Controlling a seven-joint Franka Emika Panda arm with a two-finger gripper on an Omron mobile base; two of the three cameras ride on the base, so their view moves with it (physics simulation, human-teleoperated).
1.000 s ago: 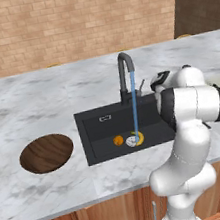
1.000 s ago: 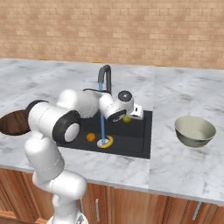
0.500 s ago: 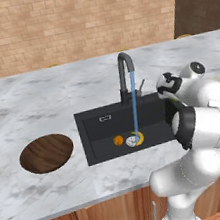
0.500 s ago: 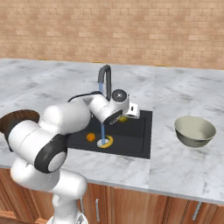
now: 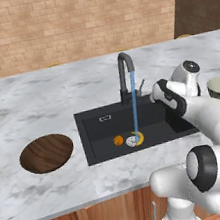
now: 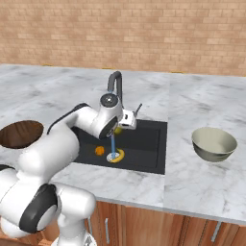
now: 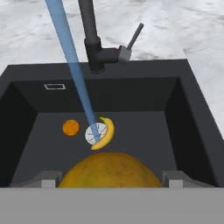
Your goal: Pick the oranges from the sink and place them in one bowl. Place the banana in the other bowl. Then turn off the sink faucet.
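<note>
Now, the marble counter (image 5: 39, 101) stretches wide, and sunk in its middle is the black sink (image 5: 98, 134), with the tap (image 5: 125, 74) pouring a blue stream onto the drain. Off to the left sits the dark wooden bowl (image 5: 46, 153), and well apart on the right stands the pale bowl (image 6: 214, 144); neither appears to hold any fruit. Over the right side of the sink hangs the claw (image 6: 129, 120), and in the hand view a dull yellow-green orange (image 7: 109, 170) bulges right between the two finger tips, so I judge the jaws are set wide around that fruit and carrying it. Down on the sink floor the bright orange (image 7: 71, 127) lies left of the drain, and the banana (image 7: 105, 133) curls across the drain's right edge, under the stream. So the step in hand looks like the first orange's trip to a bowl. Next move calls for a clean lift clear of the sink rim and tap, a swing over one bowl, and a release low above it.
</note>
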